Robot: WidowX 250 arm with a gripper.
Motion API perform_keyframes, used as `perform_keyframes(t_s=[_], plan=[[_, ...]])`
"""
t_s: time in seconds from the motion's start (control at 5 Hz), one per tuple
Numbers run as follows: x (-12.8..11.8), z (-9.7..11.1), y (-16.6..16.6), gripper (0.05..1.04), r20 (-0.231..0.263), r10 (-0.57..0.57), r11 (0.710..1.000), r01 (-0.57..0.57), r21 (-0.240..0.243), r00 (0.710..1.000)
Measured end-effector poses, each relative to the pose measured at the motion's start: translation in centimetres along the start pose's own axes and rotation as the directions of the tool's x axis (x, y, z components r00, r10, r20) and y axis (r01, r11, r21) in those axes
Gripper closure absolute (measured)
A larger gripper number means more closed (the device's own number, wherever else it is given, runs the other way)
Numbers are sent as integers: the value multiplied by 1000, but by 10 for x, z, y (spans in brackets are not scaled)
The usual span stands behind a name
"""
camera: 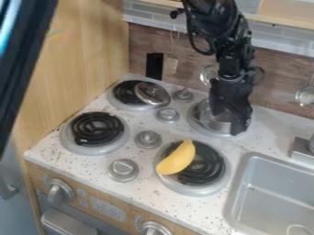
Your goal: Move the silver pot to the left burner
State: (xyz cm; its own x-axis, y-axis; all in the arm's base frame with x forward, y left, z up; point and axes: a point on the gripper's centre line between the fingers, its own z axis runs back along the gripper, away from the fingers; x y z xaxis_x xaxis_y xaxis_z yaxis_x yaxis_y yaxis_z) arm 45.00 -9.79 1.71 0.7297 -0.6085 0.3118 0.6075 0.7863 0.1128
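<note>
The black gripper (228,120) hangs over the back right burner, its fingers apart, one at the left and one lower at the right. Beneath and between them is the silver pot (212,123), sitting on that burner, partly hidden by the gripper. Whether a finger touches the pot, I cannot tell. The front left burner (97,128) has a bare black coil. On the back left burner (126,93) a silver lid (152,93) leans over the coil's right side.
A yellow banana (176,158) lies across the front right burner (205,170). Silver knobs (148,139) stand between the burners. The sink (245,188) is at the right, with a faucet (301,149) beside it. A wooden panel (86,59) rises along the left.
</note>
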Motion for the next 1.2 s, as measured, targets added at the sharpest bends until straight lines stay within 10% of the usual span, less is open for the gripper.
perform_keyframes(t_s=[0.8,1.2], plan=[[13,-53,9,138,-3,35,999,-35,9,999],[17,-53,10,744,26,28,1000,-28,13,999]])
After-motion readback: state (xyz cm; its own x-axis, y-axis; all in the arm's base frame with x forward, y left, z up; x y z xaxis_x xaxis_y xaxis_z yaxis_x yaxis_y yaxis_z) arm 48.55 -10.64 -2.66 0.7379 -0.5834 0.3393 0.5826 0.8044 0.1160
